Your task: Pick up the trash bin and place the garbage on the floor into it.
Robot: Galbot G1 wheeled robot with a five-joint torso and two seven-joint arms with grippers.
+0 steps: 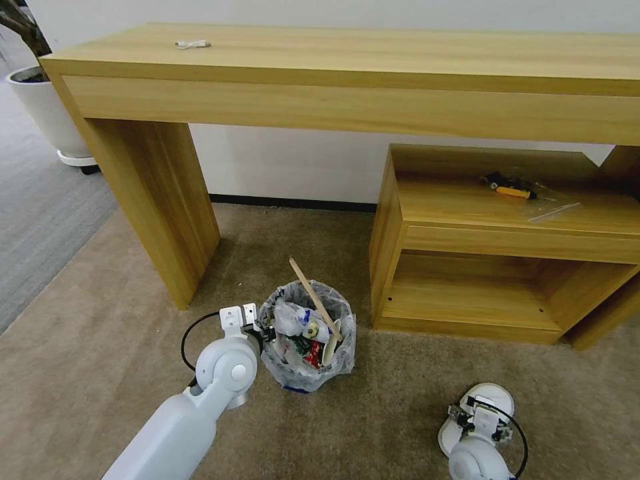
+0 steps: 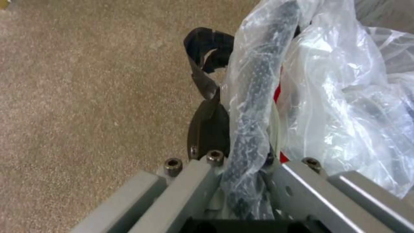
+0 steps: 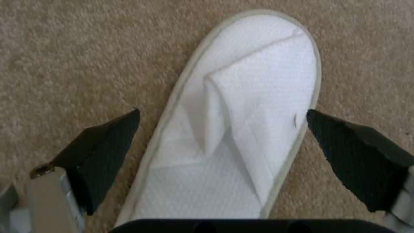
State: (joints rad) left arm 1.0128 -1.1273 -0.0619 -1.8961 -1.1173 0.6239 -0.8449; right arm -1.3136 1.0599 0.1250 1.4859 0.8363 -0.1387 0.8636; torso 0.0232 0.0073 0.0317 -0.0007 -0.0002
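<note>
Right gripper (image 3: 222,129) spread wide over white slipper (image 3: 241,129), left gripper (image 2: 241,161) clamping trash bin (image 1: 307,340) rim.

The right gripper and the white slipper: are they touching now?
Apart. In the right wrist view the right gripper hangs with open jaws on either side of the white slipper, and a strip of carpet shows between the left pad and the slipper's edge.

A long wooden table (image 1: 373,73) stands against the white wall, with a small white cable (image 1: 193,45) on its top. Under its right part stands a low wooden shelf (image 1: 507,247), carrying an orange-handled tool (image 1: 510,185). A white plant pot (image 1: 48,113) stands on the grey carpet (image 1: 40,207).
</note>
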